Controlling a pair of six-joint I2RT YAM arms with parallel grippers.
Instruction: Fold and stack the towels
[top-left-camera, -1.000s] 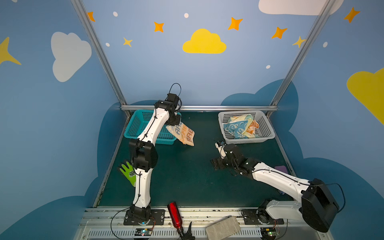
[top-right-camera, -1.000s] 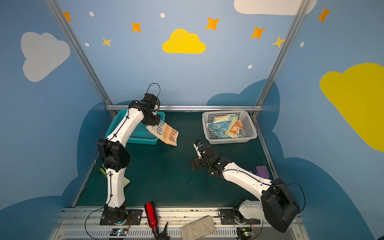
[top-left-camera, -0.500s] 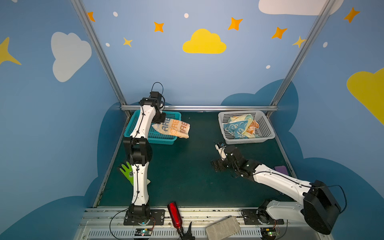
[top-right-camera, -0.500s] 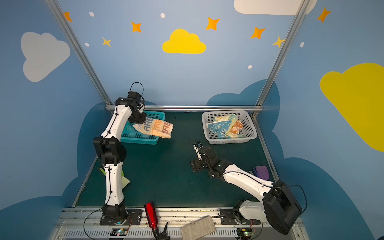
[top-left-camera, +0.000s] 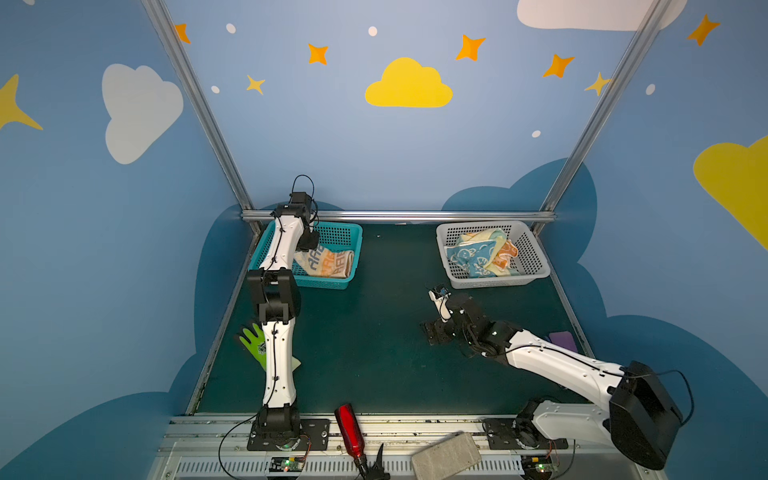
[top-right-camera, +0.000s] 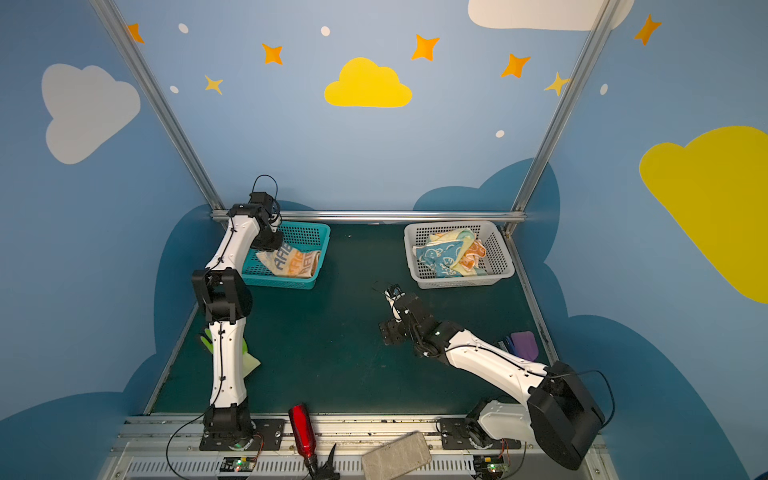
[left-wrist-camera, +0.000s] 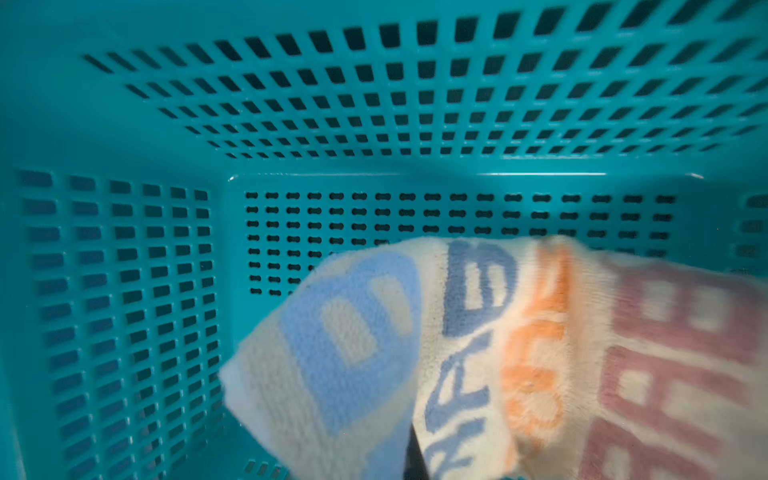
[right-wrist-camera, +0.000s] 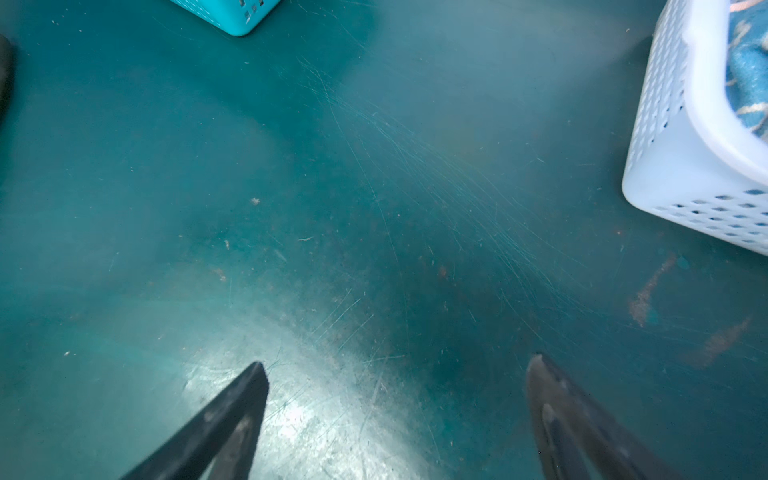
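Swung back to 10 o'clock over the last second, away from the open bench (top-left-camera: 374, 353): left hand (top-left-camera: 311, 246), now over the teal basket (top-left-camera: 320, 284), with the cream towel (top-left-camera: 329, 264) brought inside its walls. Pressed together on one edge of that towel, arm stretched far back, wrist bent down. Rest of the cloth draped across the basket's 3 o'clock half, hanging just above the slotted floor in the left wrist view.

At 2 o'clock, white basket (top-left-camera: 498, 281) with three crumpled towels: blue towel (top-left-camera: 467, 257) with white rabbits at the front, pale yellow towel (top-left-camera: 484, 237) behind it, orange towel (top-left-camera: 508, 254) on the 3 o'clock side.

Unchanged at 3 o'clock of bench centre: right hand (right-wrist-camera: 397, 365), fingers spread wide, holding nothing, tips low over bare bench, forearm lying low, white basket near.

Readable on the cream towel: "RAB" in blue. Orange and dusky pink rows too blurred to spell.
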